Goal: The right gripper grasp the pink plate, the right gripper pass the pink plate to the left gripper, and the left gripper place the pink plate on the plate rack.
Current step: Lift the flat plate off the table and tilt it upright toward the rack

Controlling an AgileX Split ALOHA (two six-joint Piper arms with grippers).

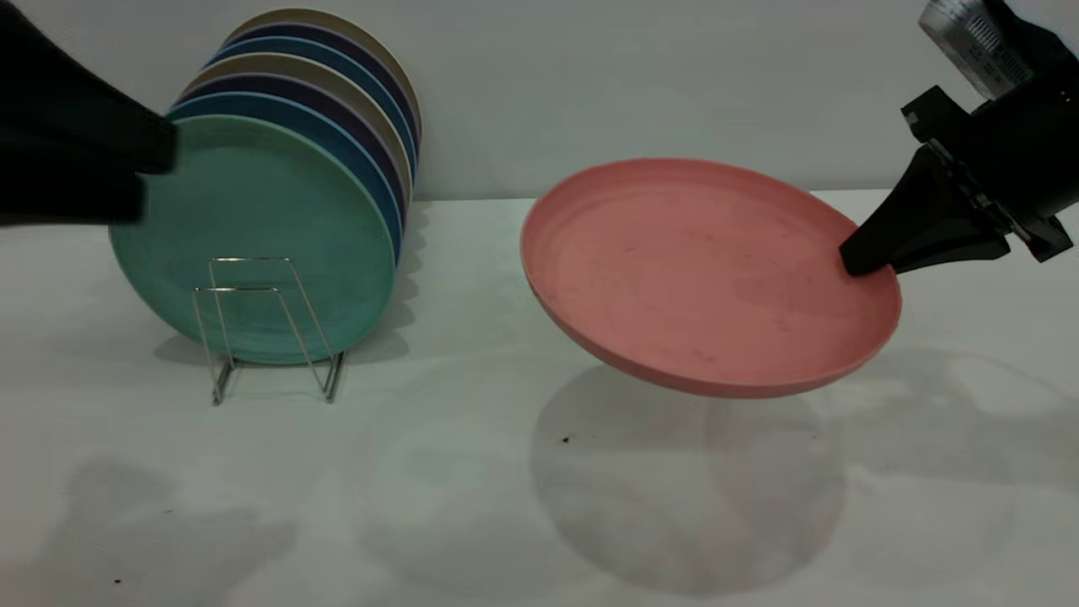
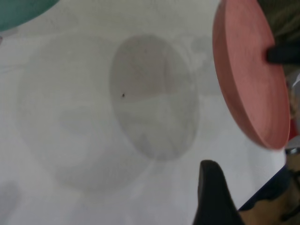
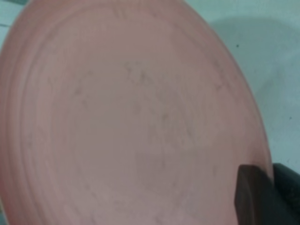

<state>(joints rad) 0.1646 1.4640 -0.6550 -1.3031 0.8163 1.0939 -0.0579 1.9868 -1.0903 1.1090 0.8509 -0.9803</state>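
The pink plate (image 1: 708,278) hangs tilted above the table at centre right, its shadow below it. My right gripper (image 1: 851,261) is shut on the plate's right rim, with one finger on the upper face and the other hidden beneath. The plate fills the right wrist view (image 3: 131,117), where the gripper (image 3: 269,187) pinches its edge. In the left wrist view the plate (image 2: 248,79) shows edge-on. My left gripper (image 1: 156,177) is open and empty at the far left, in front of the racked plates; two fingers show. The plate rack (image 1: 236,289) has free wire loops at its front.
A teal-green plate (image 1: 253,236) stands upright foremost in the rack, with several blue, purple and beige plates (image 1: 354,101) behind it. The white table (image 1: 472,472) spreads between rack and pink plate. A grey wall is behind.
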